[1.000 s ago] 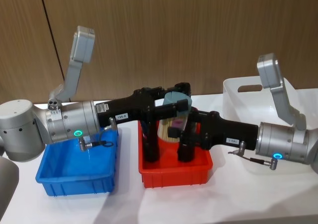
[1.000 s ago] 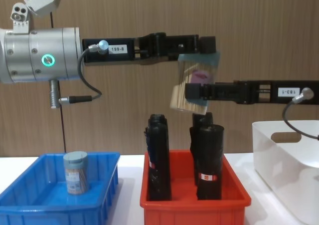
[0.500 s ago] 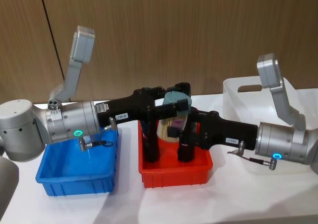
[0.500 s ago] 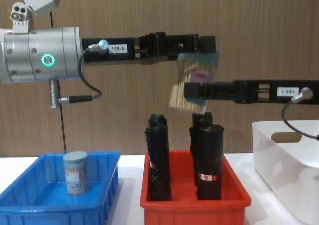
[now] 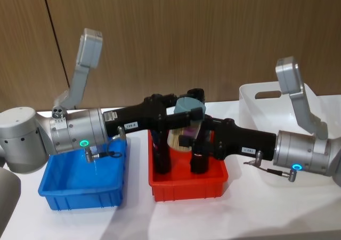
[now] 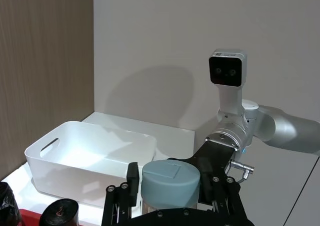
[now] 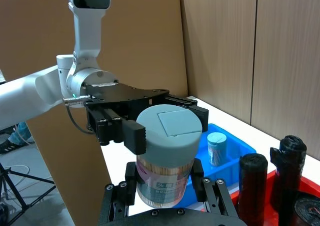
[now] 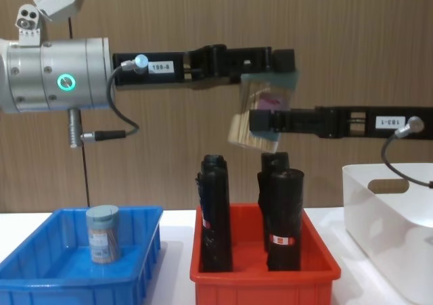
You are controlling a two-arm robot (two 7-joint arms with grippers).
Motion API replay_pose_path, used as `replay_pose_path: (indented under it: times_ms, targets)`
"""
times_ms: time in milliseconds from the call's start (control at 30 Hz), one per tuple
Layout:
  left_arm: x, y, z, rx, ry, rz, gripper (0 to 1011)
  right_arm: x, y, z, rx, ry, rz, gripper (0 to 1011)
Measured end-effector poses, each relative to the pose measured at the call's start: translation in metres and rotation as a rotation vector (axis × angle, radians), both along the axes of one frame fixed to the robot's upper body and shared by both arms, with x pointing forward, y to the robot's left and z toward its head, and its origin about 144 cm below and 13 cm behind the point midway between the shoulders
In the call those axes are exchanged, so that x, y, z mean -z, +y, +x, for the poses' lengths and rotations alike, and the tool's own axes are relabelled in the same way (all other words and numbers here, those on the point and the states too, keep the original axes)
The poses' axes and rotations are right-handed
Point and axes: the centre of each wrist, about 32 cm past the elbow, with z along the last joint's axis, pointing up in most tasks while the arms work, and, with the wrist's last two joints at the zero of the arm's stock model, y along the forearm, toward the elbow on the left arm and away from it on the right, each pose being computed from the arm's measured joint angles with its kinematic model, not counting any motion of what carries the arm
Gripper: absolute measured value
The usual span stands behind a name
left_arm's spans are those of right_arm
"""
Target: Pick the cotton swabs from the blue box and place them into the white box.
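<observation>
Above the red rectangular plastic bin (image 8: 264, 288) at the middle of the white desk (image 5: 240, 213), a small clear cylindrical cotton swab jar with a pale blue lid (image 8: 264, 103) is held in the air, tilted. It hangs only just above the two tall black rolls (image 8: 215, 214) that stand in the bin. The jar is enclosed from two sides. The left end effector (image 6: 171, 178) is opening around the lid, and the right end effector (image 7: 164, 186) is closed on the clear body lower down.

Over the last second almost nothing has been altered. Only a slight shift of the jar's lower end towards the left, with a little more tilt, can be made out, and both arms are kept where they were. From this the hand-over between the arms is judged to be in mid-course: the right grip has been taken and the left grip is being let go. A full release by the left end effector is called for next, then a carry to the right.

The plain white plastic box with an oval handle cut-out (image 5: 250, 99) is set near the desk's right edge, towards the far corner. The shallow bright blue plastic box (image 8: 67, 288) is set by the left edge. A second cotton swab jar (image 8: 103, 234) stands upright in it, so the task is judged well short of done.
</observation>
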Motion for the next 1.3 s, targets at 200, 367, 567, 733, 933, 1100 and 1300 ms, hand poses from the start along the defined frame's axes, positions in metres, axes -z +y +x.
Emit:
replay_pose_path:
  times_ms: [200, 367, 567, 733, 933, 1100, 1300]
  targets:
    - [0.0, 0.0, 0.0, 0.0, 0.0, 0.0, 881, 0.0, 0.0, 0.0, -0.002, -0.001, -0.001, 644]
    - [0.0, 0.0, 0.0, 0.0, 0.0, 0.0, 1004, 0.0, 0.001, -0.001, -0.003, -0.001, -0.002, 644]
    - [0.0, 0.0, 0.0, -0.001, 0.0, -0.001, 1004, 0.0, 0.001, -0.002, -0.004, 0.0, -0.001, 644]
    - [0.0, 0.0, 0.0, -0.001, 0.0, -0.001, 1004, 0.0, 0.001, -0.002, -0.001, 0.0, -0.001, 644]
    - [0.0, 0.0, 0.0, -0.001, -0.001, -0.001, 1004, 0.002, -0.001, -0.003, 0.011, 0.001, -0.005, 644]
    - [0.0, 0.0, 0.0, -0.001, -0.001, -0.002, 1004, 0.006, -0.004, -0.003, 0.037, 0.009, -0.014, 644]
    - [0.0, 0.0, 0.0, -0.001, -0.001, -0.002, 1004, 0.018, -0.013, -0.002, 0.101, 0.026, -0.04, 644]
